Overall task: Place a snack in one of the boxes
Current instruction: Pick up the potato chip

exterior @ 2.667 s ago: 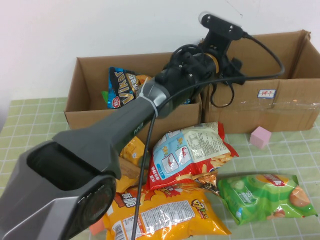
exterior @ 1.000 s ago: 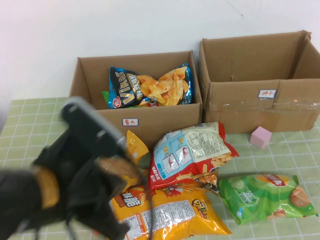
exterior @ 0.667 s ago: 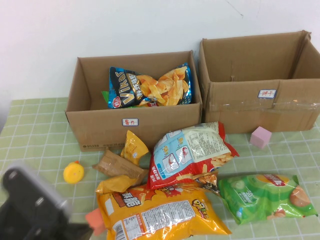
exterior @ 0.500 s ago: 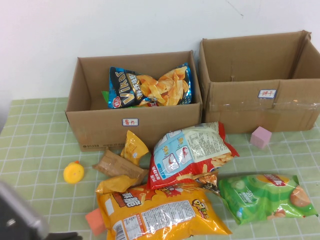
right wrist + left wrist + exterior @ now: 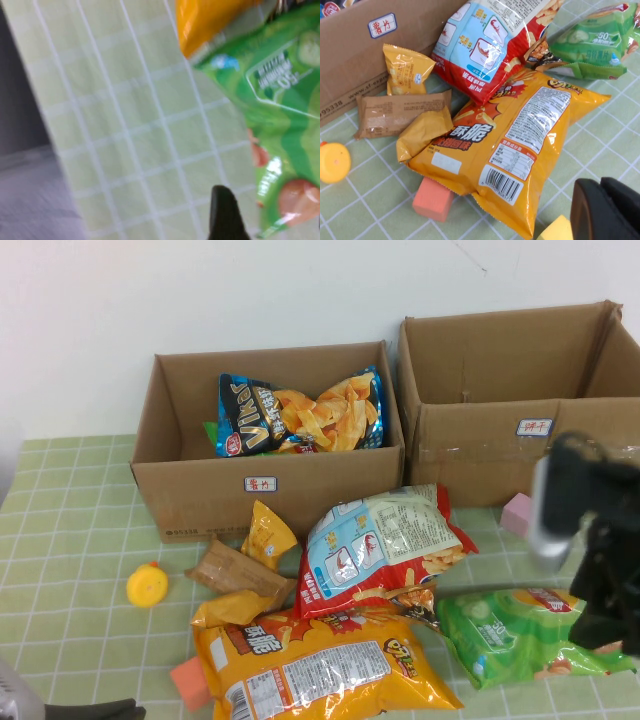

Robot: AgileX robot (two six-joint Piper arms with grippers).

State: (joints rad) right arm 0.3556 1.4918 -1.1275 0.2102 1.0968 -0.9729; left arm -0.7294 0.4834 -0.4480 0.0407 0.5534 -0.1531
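Note:
Two cardboard boxes stand at the back. The left box (image 5: 200,495) holds a blue and yellow chips bag (image 5: 300,415); the right box (image 5: 480,455) shows no snack inside. In front lie a red, white and blue bag (image 5: 380,540), a big yellow bag (image 5: 320,665) and a green bag (image 5: 510,635). My right arm (image 5: 595,560) hangs blurred over the green bag's right end. My right gripper (image 5: 270,222) is open over that green bag (image 5: 280,100), with one finger (image 5: 225,215) showing. My left gripper (image 5: 607,212) is shut and empty, high over the table's front left by the big yellow bag (image 5: 520,125).
Small yellow packets (image 5: 268,532) and a brown packet (image 5: 238,568) lie in front of the left box. A yellow toy (image 5: 147,585), an orange block (image 5: 188,682) and a pink cube (image 5: 520,513) sit on the green checked cloth. A yellow block (image 5: 560,231) lies beside my left gripper.
My left arm has pulled back from over the boxes to the front left corner. My right arm has come in from the right over the green bag.

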